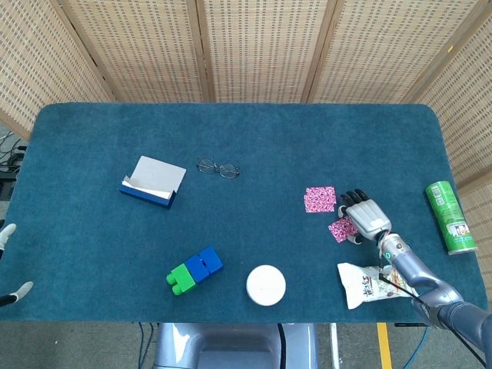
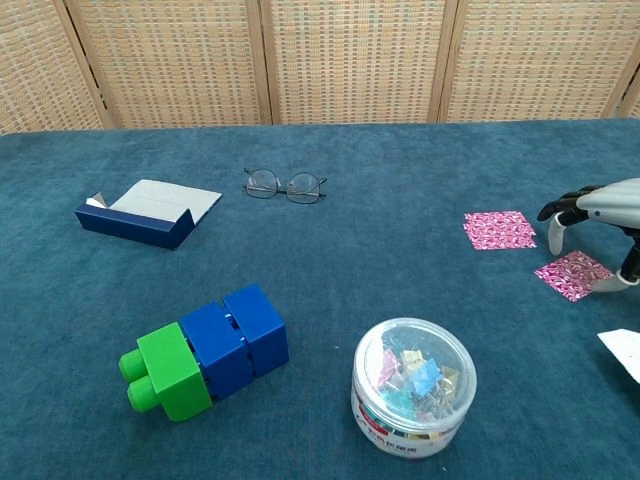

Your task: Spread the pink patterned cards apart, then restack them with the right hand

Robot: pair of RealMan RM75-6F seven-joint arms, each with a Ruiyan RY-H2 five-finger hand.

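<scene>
A wide table [image 1: 231, 254] covered in dark teal felt fills the head view, with woven screens behind it. Toward its right side, the robot's right hand [image 1: 366, 217] hovers low over the nearer of two pink patterned cards, fingers spread and arched downward, holding nothing; in the chest view the fingertips [image 2: 553, 243] stand at the card's edges. Whether they actually touch the card cannot be told. The left hand [image 1: 6, 231] barely shows at the far left edge, and its pose cannot be told.

The two cards lie flat and apart: the farther card [image 1: 320, 199] sits square to the table, and the nearer card [image 2: 573, 274] is turned diamond-wise just beside it, partly under the right hand.

The cards look thin, light and slightly flexible. Lying flush on soft felt, they probably resist lifting by an edge. A likely approach is to press lightly on top and slide one card over the other, or pinch a corner once it rides up.
</scene>
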